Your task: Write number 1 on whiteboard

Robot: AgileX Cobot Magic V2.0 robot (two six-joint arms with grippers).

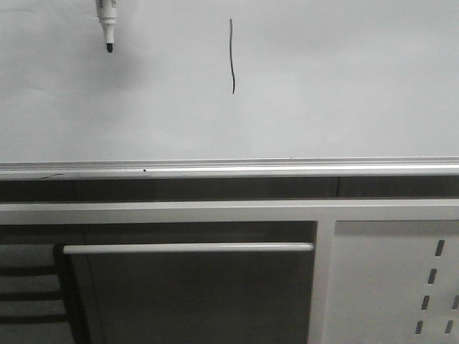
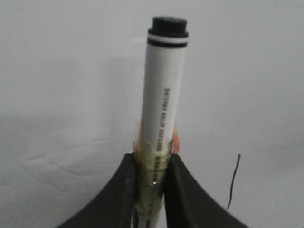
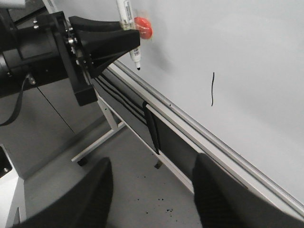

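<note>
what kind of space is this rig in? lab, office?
Probably a lab or workshop rather than an office. A large whiteboard with an aluminium rail stands upright as the work surface, a slotted white panel sits below it, and the right wrist view shows a bare grey floor.

In the front view, the white marker pen with a black tip (image 1: 107, 23) is cut off by the top edge, so the black left gripper (image 3: 124, 42) holding it stays out of that view. The small print along the pen's barrel is too blurred to read. The black right gripper (image 3: 151, 199) shows only partly, only its fingertips in view.
</note>
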